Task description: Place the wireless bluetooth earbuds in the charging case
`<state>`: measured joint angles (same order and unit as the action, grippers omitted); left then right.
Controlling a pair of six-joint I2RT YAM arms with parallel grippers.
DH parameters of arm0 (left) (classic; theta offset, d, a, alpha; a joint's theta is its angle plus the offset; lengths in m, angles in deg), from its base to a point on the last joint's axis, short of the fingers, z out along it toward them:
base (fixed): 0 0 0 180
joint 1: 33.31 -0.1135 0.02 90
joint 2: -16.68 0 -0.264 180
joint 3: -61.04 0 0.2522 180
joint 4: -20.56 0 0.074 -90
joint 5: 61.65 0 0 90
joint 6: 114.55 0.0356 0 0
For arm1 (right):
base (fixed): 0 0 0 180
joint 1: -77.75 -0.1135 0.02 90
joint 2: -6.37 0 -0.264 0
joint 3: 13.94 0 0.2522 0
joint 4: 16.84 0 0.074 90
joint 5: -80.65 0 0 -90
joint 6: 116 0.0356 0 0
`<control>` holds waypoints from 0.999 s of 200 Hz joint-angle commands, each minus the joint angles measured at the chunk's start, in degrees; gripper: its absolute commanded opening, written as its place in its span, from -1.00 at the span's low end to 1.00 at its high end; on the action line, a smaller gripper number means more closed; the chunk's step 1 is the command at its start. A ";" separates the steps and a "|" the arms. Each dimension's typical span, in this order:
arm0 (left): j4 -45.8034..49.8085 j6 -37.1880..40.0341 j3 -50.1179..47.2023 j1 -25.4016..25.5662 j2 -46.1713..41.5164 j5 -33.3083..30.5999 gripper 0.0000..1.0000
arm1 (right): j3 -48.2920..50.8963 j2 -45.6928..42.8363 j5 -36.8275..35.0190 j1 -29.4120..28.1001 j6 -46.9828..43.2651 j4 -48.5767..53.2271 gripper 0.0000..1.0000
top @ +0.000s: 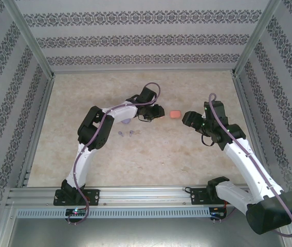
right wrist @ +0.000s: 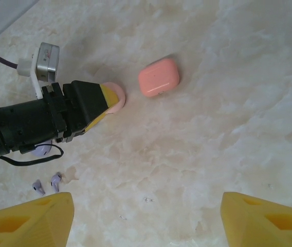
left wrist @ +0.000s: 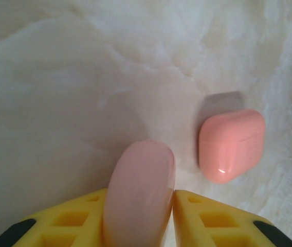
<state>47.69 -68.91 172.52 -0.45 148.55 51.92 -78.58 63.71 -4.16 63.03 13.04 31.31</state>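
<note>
So, from up top, the left gripper [top: 160, 111] sits just left of the orange case [top: 175, 114] and the right gripper [top: 188, 118] just right of it. That case lies flat on the table [top: 84, 92] between them. Two purple earbuds [top: 131, 133] lie loose, well left of the orange case and nearer the arm bases.

On the left wrist cam, the yellow fingers [left wrist: 207, 216] are clamped on a pink case [left wrist: 138, 190] from both sides. The orange case is a bit ahead and to the right, lid closed, not touching it.

On the right wrist cam, its own fingers [right wrist: 28, 218] stand wide apart with just bare table between them. The pink case is near the orange one, to its left. A purple case [right wrist: 43, 150] peeks out from under the left arm, further left, with the earbuds just below it.
</note>
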 commanded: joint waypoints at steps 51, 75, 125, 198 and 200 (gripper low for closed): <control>11.90 7.62 3.36 -1.04 -1.52 -8.79 -0.05 | -2.65 -0.43 -1.02 0.69 -1.19 1.03 0.80; 13.22 9.68 3.77 -1.13 -2.78 -11.69 0.00 | -2.74 -0.63 -1.14 0.88 -1.34 1.10 0.83; 12.11 14.00 0.99 -1.40 -9.44 -17.40 0.06 | -2.57 -0.80 -1.15 1.54 -1.91 1.37 0.88; 4.13 20.50 -11.26 -1.37 -27.97 -25.53 0.10 | -3.22 0.31 -3.68 2.01 -3.88 1.77 0.96; 3.84 20.66 -11.63 -1.39 -28.44 -25.69 0.10 | -3.26 0.47 -3.76 1.99 -3.93 1.81 0.96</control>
<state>55.91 -52.39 165.04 -1.22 125.73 30.76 -79.58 63.75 -5.06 64.52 10.81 32.07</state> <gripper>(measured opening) 0.547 0.981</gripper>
